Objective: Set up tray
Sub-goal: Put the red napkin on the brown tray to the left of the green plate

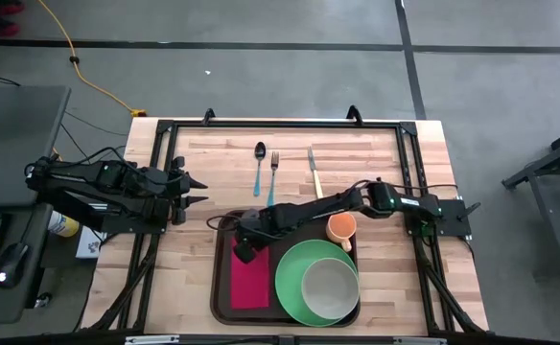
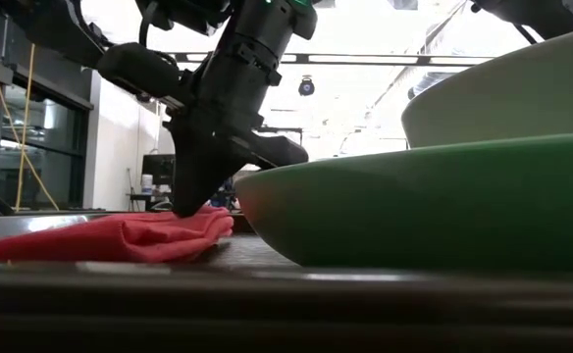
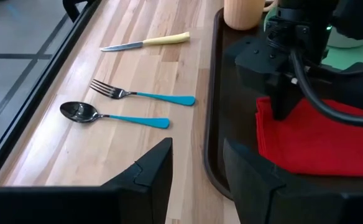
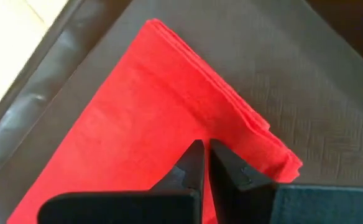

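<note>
The dark brown tray point(image 1: 221, 287) lies at the table's near middle. On it are a folded red napkin point(image 1: 249, 280) on its left side, a green plate point(image 1: 290, 278) holding a pale bowl point(image 1: 330, 283), and an orange cup point(image 1: 341, 228). My right gripper point(image 1: 245, 251) reaches in from the right and stands shut over the napkin's far end point(image 4: 203, 149). My left gripper point(image 1: 201, 190) waits open above the bare table, left of the tray point(image 3: 197, 162). The napkin point(image 2: 120, 235) lies flat on the tray floor. My right gripper comes slanting down from the far right, and its shut fingertips point(image 2: 183, 201) meet the top of the napkin near its far end point(image 4: 188, 134). Whether any layer sits between the fingers, I cannot tell. The napkin stays flat on the tray point(image 4: 306, 81).
A blue-handled spoon point(image 1: 259, 168), a blue-handled fork point(image 1: 272, 172) and a yellow-handled knife point(image 1: 313, 171) lie side by side on the wood beyond the tray. A black frame runs along the table's edges. Bare wood lies left of the tray and at the far right.
</note>
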Robot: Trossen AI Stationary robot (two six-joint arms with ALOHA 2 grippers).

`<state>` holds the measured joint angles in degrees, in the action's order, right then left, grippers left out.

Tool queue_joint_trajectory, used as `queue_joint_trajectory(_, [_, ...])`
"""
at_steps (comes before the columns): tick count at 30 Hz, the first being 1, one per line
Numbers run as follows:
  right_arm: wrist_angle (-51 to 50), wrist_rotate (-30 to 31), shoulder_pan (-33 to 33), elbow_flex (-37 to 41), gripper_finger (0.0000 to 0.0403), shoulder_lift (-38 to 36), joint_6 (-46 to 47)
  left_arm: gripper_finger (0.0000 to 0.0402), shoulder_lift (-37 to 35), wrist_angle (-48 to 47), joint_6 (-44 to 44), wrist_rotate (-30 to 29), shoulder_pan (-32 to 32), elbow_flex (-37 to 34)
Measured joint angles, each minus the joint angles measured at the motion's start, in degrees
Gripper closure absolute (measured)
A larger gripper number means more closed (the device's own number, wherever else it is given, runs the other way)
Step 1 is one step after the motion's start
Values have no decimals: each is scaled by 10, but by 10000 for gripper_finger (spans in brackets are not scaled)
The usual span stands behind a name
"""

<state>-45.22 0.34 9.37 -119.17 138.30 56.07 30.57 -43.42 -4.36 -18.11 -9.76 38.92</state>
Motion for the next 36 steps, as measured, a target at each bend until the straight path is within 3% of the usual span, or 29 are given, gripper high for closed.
queue_joint_trajectory(7, [23,-7,-4,0,403,-12,-31,229,0,0,0,0,0,0])
queue_joint_trajectory(15, [143,-116,-6,-1,403,-19,-213,229,0,-1,0,0,0,0])
queue_joint_trajectory(18, [139,-147,-6,0,403,-19,-329,229,0,0,0,0,0,0])
queue_joint_trajectory(23, [90,-159,-14,0,403,-19,-431,229,0,-1,0,0,0,0])
queue_joint_trajectory(36, [20,-192,-26,0,403,-14,-545,229,0,0,0,-3,0,0])
